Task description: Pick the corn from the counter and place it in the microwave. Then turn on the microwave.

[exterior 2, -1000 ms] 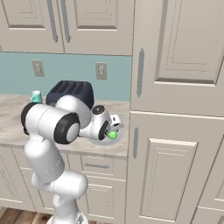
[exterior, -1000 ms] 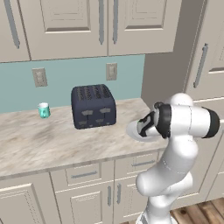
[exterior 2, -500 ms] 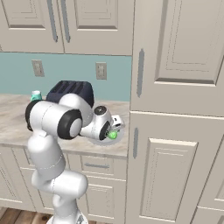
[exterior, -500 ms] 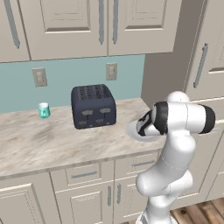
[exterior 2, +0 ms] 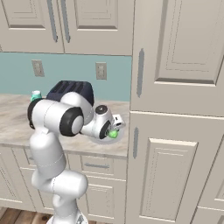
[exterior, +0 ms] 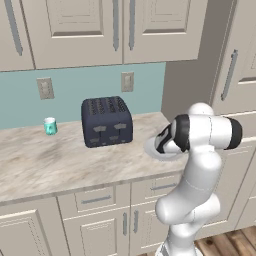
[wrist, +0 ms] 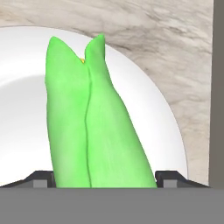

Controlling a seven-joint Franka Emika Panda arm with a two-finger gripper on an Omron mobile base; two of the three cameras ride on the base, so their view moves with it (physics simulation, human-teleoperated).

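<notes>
Gripper positioned over corn on plate, grasp not yet made.
Counter [exterior: 60, 160] carries a white plate [wrist: 26, 113]; the corn [wrist: 94, 131] lies on it, flanked by the gripper [wrist: 101, 177] with jaws spread, ready to close lengthwise.

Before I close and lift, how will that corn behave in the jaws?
Likely light and stiff: the corn is small against its white plate. Its husk tapers toward the pointed tips, so it might slide. The fingers flank its thick end, probably a steadier hold.
</notes>
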